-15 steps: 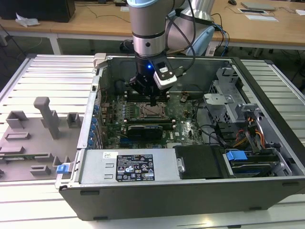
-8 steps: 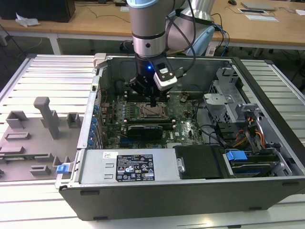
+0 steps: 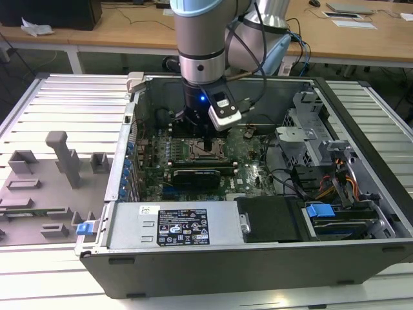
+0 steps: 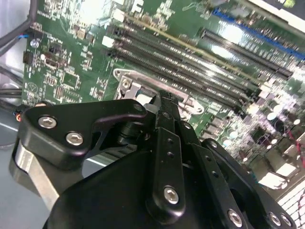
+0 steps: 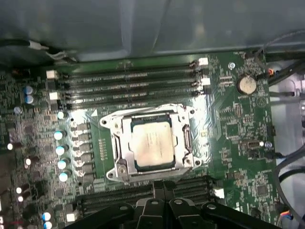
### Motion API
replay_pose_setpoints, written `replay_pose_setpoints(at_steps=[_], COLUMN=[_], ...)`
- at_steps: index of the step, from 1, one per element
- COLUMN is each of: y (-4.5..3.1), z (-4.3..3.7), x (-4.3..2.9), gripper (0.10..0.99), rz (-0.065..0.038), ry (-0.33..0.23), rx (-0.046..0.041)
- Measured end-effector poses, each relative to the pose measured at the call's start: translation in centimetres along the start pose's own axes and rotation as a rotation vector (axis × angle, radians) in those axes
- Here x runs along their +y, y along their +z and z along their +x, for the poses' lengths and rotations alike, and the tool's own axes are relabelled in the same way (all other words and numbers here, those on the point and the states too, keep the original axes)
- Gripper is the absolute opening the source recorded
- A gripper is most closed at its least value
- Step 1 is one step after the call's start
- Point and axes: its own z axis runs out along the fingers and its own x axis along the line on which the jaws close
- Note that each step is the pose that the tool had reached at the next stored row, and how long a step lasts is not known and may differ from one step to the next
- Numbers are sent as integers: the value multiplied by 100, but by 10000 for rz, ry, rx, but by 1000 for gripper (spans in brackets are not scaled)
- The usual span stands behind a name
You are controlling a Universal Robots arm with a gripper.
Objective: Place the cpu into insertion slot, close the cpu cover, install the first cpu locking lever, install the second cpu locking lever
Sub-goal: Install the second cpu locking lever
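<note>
The cpu [image 5: 151,143], a silvery-grey square chip, lies flat in the insertion slot [image 5: 107,123] on the green board. The cpu cover [image 5: 125,143], a thin metal frame, lies down around the chip's edges. A thin metal lever [image 5: 189,138] runs along one side of the frame; I cannot tell whether it is latched. My gripper [image 5: 162,185] hangs just beside the socket's edge, its black fingers pressed together with nothing between them. In the exterior view the gripper [image 3: 206,138] stands directly over the slot [image 3: 205,152]. In the second wrist view the fingertips [image 4: 164,101] sit over the slot's metal frame [image 4: 127,85].
Long black memory slots [image 5: 128,81] run beside the socket, and a row of capacitors [image 5: 59,150] and a coin cell [image 5: 246,85] stand nearby. The open PC case holds a black card [image 3: 197,175], a power supply [image 3: 174,226], a drive cage [image 3: 310,139] and cables. Grey fixtures [image 3: 51,174] sit at the exterior view's left.
</note>
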Motion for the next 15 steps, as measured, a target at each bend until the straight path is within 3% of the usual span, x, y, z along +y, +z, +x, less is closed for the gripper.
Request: replay_pose_setpoints(at_steps=[2, 3, 4, 5, 7, 8, 9, 11, 15], y=[2, 3, 4, 6, 8, 8, 8, 19, 72], z=[-2, -2, -2, -4, -6, -5, -5, -2, 56], x=[-24, -24, -26, -27, -27, -27, -27, -35, -54], gripper=[106, 106, 106, 106, 106, 106, 106, 106, 106], rz=[-25, -32, -32, -23, -10, -9, -12, -146, -250], ry=[4, 6, 8, 10, 10, 13, 13, 20, -4], rx=[34, 120, 242, 488, 814, 889, 899, 879, 706])
